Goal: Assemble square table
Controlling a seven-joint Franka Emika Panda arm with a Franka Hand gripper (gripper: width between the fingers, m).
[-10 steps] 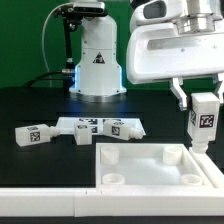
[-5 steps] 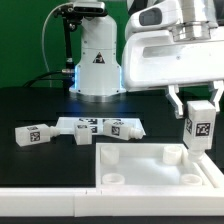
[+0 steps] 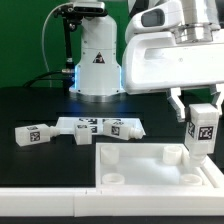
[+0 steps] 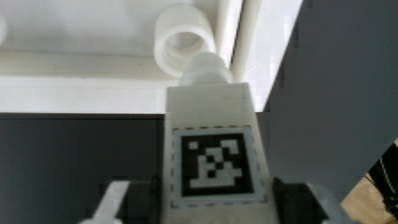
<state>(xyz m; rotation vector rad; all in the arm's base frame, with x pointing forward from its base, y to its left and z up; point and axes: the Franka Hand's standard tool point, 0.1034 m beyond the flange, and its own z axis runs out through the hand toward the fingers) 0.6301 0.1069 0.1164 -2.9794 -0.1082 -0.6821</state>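
The white square table top (image 3: 150, 165) lies at the front of the table with its rim and round corner sockets up. My gripper (image 3: 201, 120) is shut on a white tagged leg (image 3: 202, 131) and holds it upright just above the top's corner socket (image 3: 176, 153) on the exterior view's right. In the wrist view the leg (image 4: 217, 140) fills the middle between my fingers, its threaded tip pointing at a socket (image 4: 183, 45). Three more tagged legs lie on the black table: one (image 3: 31, 134) on the exterior view's left, two (image 3: 118, 128) nearer the middle.
The marker board (image 3: 85, 123) lies behind the loose legs. A long white rail (image 3: 50, 205) runs along the front edge. The arm's white base (image 3: 97, 60) stands at the back.
The gripper has carried the leg slightly down over the corner socket. The loose legs and table top have not moved.
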